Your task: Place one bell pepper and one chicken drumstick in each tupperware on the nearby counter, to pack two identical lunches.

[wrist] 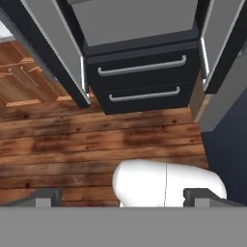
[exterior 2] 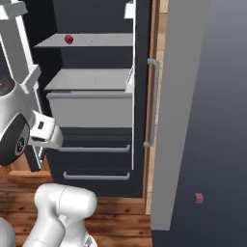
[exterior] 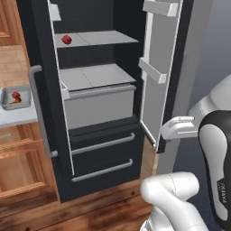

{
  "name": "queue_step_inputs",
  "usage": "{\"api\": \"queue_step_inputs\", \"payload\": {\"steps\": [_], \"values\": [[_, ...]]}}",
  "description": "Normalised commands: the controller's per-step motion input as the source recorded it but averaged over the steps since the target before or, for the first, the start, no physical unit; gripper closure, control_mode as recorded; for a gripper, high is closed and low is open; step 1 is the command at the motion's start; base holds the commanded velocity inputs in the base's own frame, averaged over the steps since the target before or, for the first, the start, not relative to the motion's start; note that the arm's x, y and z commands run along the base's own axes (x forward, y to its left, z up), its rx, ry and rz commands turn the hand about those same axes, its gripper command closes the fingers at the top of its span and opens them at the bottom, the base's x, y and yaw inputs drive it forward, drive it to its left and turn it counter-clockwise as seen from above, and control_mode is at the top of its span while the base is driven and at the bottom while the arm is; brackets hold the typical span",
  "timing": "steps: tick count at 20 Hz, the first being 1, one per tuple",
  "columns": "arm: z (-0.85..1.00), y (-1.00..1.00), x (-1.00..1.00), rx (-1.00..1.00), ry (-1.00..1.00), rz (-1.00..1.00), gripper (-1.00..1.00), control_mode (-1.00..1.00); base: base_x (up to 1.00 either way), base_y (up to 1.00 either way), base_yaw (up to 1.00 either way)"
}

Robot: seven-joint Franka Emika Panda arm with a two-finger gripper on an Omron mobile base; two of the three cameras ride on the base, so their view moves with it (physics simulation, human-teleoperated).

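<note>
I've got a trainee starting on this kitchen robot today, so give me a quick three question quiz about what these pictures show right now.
1. True or false: the tall dark fridge stands with both doors open.
2. Multiple choice: where does the small glossy red bell pepper inside the fridge lie? A) on the upper grey shelf, B) in the pale grey pull-out bin, C) on the wooden floor.
3. Short answer: what already lies in the grey rectangular tupperware on the white marble counter?

Key
1. True.
2. A; the upper grey shelf holds it near its left end, above the pale grey bin.
3. A second red bell pepper, with something brownish beside it, too small to identify.
</note>
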Motion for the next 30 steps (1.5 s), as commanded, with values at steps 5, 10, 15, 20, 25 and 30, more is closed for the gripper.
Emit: {"api": "queue_step_inputs", "payload": {"steps": [5, 10, 15, 20, 25, 30], "values": [[0.0, 0.0, 0.0, 0.0, 0.0, 0.0, -1.0, 1.0, 0.65, 0.04, 0.08], [0.0, 0.0, 0.0, 0.0, 0.0, 0.0, -1.0, 1.0, 0.83, -0.07, 0.09], [0.0, 0.0, 0.0, 0.0, 0.0, 0.0, -1.0, 1.0, 0.91, -0.08, 0.1], [0.0, 0.0, 0.0, 0.0, 0.0, 0.0, -1.0, 1.0, 1.0, 0.0, 0.13], [0.0, 0.0, 0.0, 0.0, 0.0, 0.0, -1.0, 1.0, 0.81, 0.0, 0.15], [0.0, 0.0, 0.01, 0.0, 0.01, 0.03, -1.0, -1.0, 0.16, 0.0, 0.14]]}}
